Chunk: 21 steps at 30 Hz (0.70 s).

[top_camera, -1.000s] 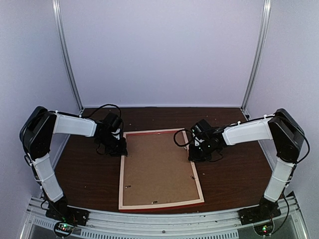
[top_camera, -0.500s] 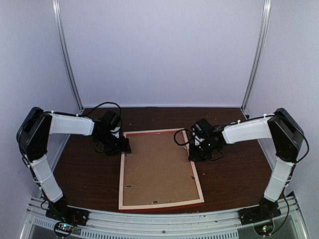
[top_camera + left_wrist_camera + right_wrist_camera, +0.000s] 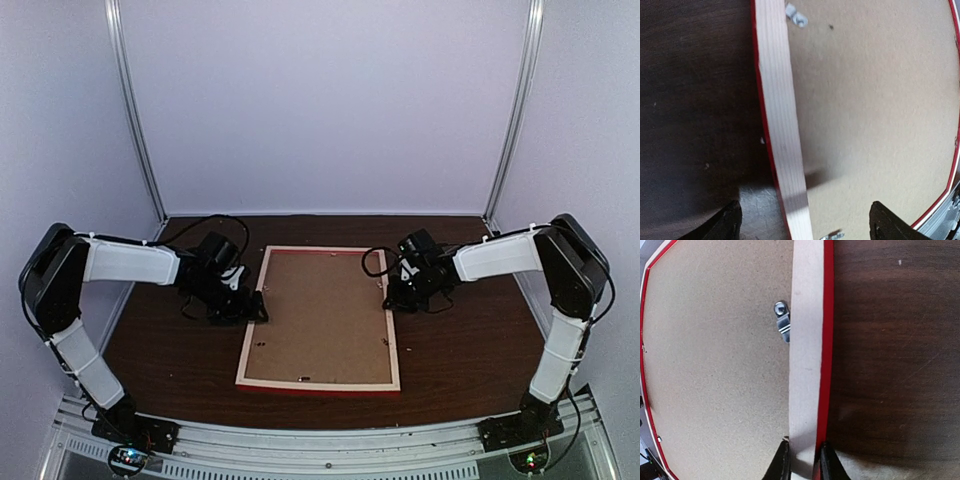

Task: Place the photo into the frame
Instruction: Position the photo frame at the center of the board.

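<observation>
The frame lies face-down in the middle of the bench, with the backing board inside its rails. The left gripper sits at the left rail and the right gripper at the right rail, with the frame between them.

We see frame slid toward far desk edge, straightened; right gripper shifts farther, left gripper nearer.

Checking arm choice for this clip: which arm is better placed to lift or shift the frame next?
Right, probably. The right tool looks pinched on the right rail of the frame, so it could move it at once. The left tool is open, straddling the left rail without gripping.
</observation>
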Motion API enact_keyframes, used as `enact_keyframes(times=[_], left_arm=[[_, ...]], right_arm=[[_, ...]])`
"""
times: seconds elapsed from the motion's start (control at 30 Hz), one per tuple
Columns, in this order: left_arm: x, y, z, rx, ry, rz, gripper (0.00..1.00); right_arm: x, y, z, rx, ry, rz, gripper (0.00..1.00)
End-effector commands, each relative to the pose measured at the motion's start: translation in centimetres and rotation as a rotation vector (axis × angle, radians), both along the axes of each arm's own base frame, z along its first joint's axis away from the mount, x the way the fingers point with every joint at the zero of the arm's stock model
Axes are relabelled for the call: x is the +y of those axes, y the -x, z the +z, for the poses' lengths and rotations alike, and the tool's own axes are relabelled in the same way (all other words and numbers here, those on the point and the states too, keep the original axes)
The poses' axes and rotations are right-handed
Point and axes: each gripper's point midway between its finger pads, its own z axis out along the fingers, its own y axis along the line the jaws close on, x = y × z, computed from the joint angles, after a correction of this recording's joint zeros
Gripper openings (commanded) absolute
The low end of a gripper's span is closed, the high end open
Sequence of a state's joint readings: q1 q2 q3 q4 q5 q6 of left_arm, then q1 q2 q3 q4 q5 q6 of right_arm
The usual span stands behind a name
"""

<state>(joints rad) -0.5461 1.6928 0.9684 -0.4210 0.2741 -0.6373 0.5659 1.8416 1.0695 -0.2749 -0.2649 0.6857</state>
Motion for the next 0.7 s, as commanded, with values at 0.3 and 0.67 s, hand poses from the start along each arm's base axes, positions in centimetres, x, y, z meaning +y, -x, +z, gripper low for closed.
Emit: enact_keyframes(times=[0.3,0.67], left_arm=[[-0.5,1.3,0.4,-0.084,-0.022,-0.227,0.91],[-1.1,3.4,-1.0,-0.066,-0.141,-0.340,0.89]], right_arm=[[-3.4,0.1,-2.1,0.058,0.084,0.002,0.00],[-2.9,0.3,-2.8,0.076,0.064,0.018,0.00]])
